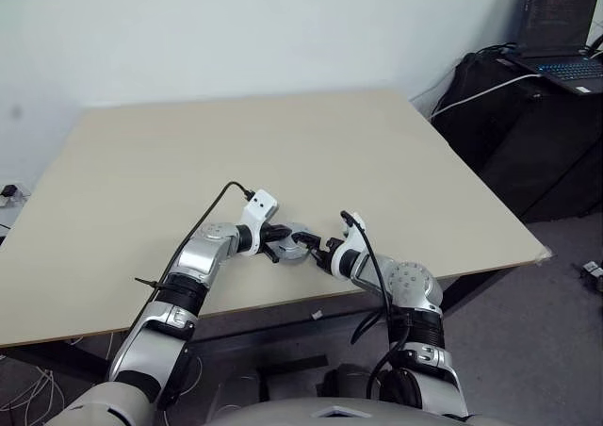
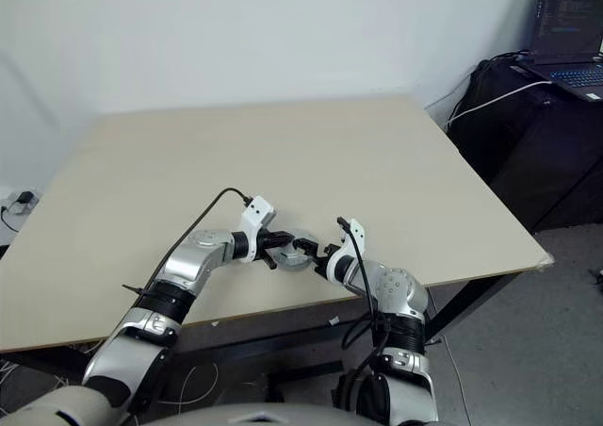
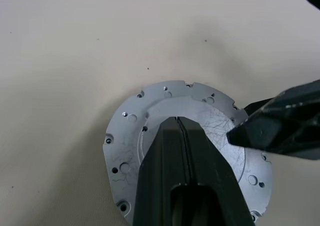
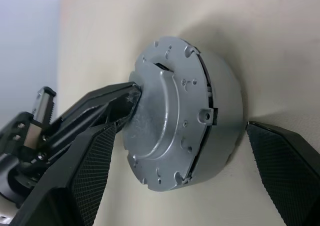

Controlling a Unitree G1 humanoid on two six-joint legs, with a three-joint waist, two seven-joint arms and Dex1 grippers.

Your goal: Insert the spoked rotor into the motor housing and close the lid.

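Desk (image 1: 283, 143): pale, carrying the closed motor housing (image 4: 220, 111).
Left gripper (image 3: 178, 123): fingers closed, pinning the lid (image 3: 130, 131).
Right gripper (image 4: 180, 171): fingers spread, straddling the housing to steady it.

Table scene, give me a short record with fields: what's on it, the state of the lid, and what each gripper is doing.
surface: pale wooden table
object: round silver motor housing near the table's front edge
lid: lid sits on top of the housing
left gripper: left gripper shut, its tips pressing on the middle of the lid
right gripper: right gripper open, one finger on each side of the housing, not closed on it
background: laptop on a dark stand to the right
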